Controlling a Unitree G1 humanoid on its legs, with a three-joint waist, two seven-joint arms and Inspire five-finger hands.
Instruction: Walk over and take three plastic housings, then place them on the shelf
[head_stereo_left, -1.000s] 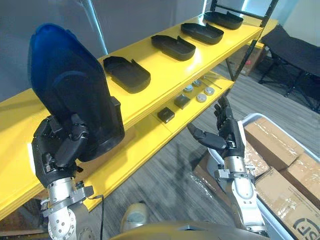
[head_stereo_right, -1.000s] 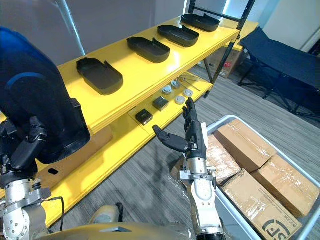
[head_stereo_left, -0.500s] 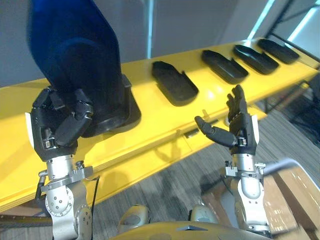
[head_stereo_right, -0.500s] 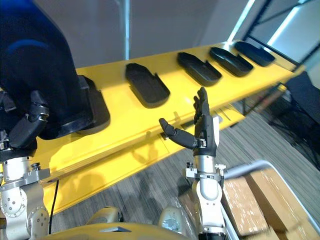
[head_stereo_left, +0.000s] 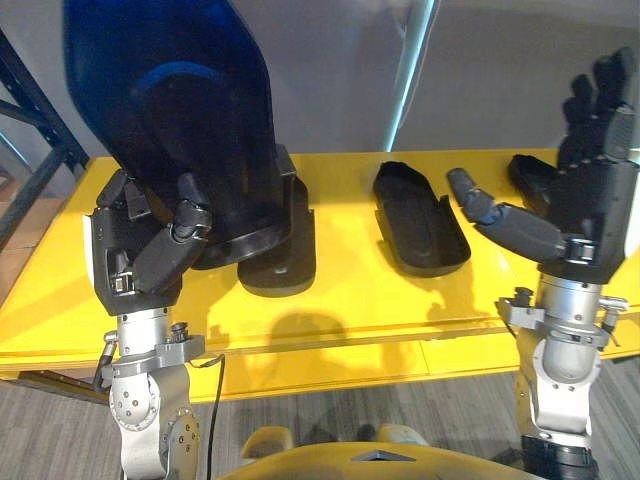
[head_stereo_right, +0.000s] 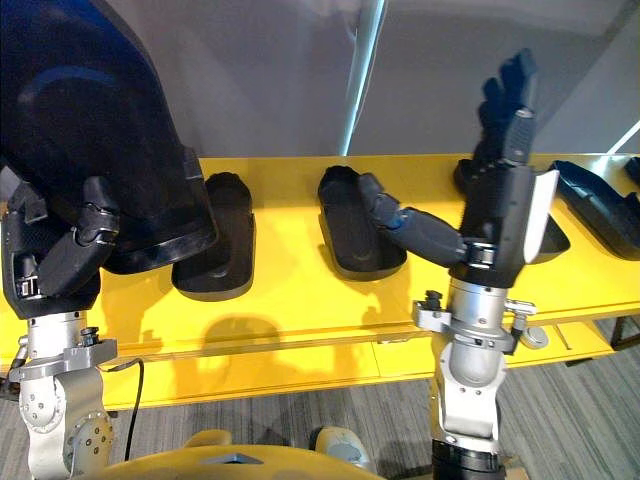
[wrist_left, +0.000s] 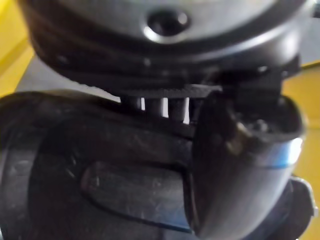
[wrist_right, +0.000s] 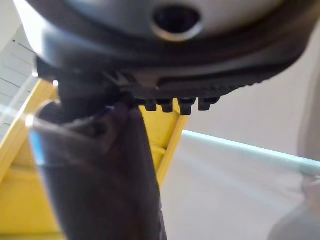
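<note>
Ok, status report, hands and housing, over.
Left hand shut on housing, upright before shelf. Right hand open, empty. Shelved housing just behind, may block.

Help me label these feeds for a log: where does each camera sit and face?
Left eye view: on the head, looking down at the yellow shelf; left hand curled round a held housing, right hand open.
Right eye view: beside it on the head; shares that scene, both hands, the lying housings.
Left wrist view: on the left wrist, along its hand; yellow shelf at the edges.
Right wrist view: on the right wrist, along its thumb toward shelf and grey wall.
</note>
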